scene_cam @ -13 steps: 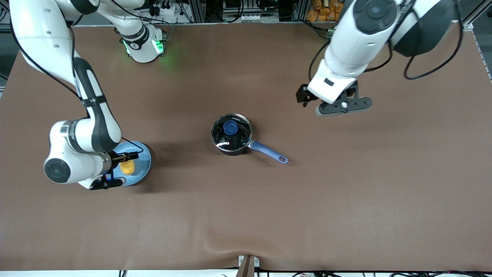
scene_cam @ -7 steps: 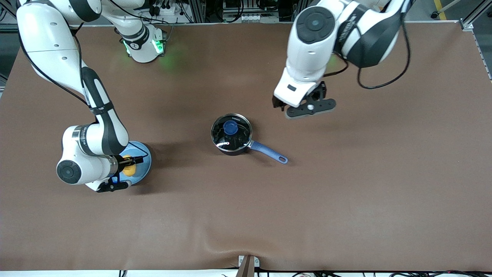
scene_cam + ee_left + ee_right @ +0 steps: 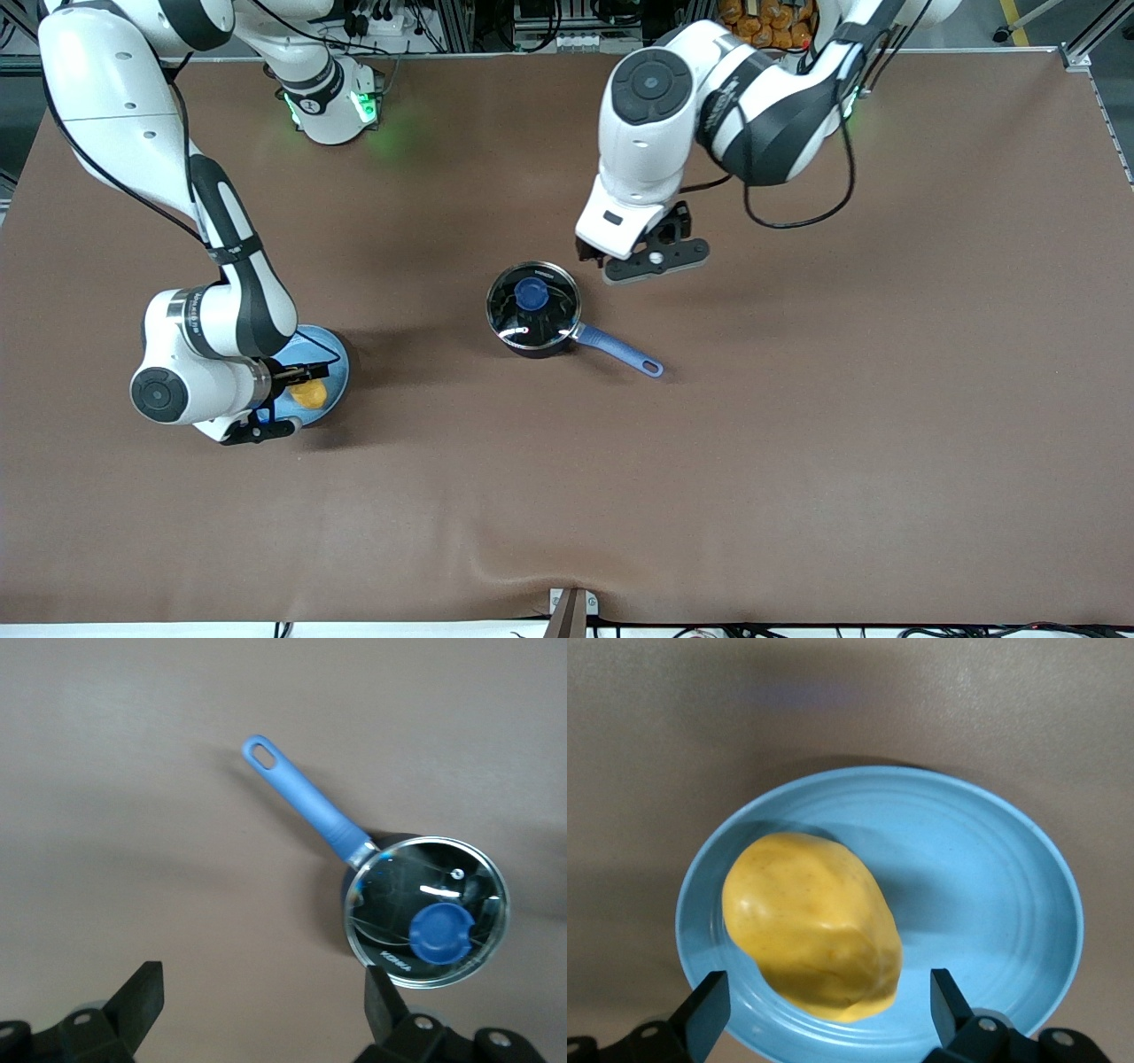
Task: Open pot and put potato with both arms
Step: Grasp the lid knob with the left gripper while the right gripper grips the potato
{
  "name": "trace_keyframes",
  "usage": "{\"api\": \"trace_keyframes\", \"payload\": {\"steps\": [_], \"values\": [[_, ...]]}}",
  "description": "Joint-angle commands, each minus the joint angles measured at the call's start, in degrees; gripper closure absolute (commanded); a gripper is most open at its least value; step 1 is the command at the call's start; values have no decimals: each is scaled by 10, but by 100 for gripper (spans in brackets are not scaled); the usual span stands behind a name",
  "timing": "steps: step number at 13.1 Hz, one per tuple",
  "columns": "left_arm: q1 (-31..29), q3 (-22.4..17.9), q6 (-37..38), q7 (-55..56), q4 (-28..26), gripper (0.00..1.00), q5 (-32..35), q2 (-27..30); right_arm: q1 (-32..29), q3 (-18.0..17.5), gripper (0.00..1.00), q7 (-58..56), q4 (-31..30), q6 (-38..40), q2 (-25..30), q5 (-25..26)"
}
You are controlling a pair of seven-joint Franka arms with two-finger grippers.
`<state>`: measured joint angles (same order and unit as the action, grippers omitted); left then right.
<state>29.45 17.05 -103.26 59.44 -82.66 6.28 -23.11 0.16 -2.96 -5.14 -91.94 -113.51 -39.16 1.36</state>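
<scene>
A: Brown worktop, and the black pot sits mid-way, glass lid on, blue knob, long blue handle. White lettering on the lid's rim, unreadable.

B: Left end effector hangs spread, empty, high above the table. Right end effector gapes over the yellow potato on the light-blue plate.

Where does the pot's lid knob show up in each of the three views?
Front view: the blue knob sits mid-table on the glass lid of the pot.
Left wrist view: knob on the lid, by the picture's lower edge, beside one open end-effector finger.
Right wrist view: not in it; only the potato on the plate.
Shared landmark: the pot's blue handle, in the front and left wrist views.
</scene>
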Motion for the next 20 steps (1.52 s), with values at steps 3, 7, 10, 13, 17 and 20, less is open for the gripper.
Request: {"api": "trace_keyframes", "payload": {"steps": [3, 7, 10, 13, 17, 20], "values": [[43, -5, -31, 49, 54, 0, 27, -61, -15, -6, 0, 1, -9, -52, -11, -12], [65, -6, -87, 80, 59, 0, 44, -100, -8, -6, 0, -5, -8, -64, -18, -13], [81, -6, -135, 122, 61, 0, 67, -129, -6, -10, 50, -3, -4, -47, -14, -13], [95, -9, -160, 124, 62, 0, 68, -149, -10, -18, 95, -21, 1, -26, -2, -13], [126, -37, -178, 116, 64, 0, 68, -166, -6, -20, 100, -70, 34, 24, 33, -26], [130, -37, -192, 101, 64, 0, 68, -174, -4, -44, 100, -59, 46, 52, 57, -60]]}}
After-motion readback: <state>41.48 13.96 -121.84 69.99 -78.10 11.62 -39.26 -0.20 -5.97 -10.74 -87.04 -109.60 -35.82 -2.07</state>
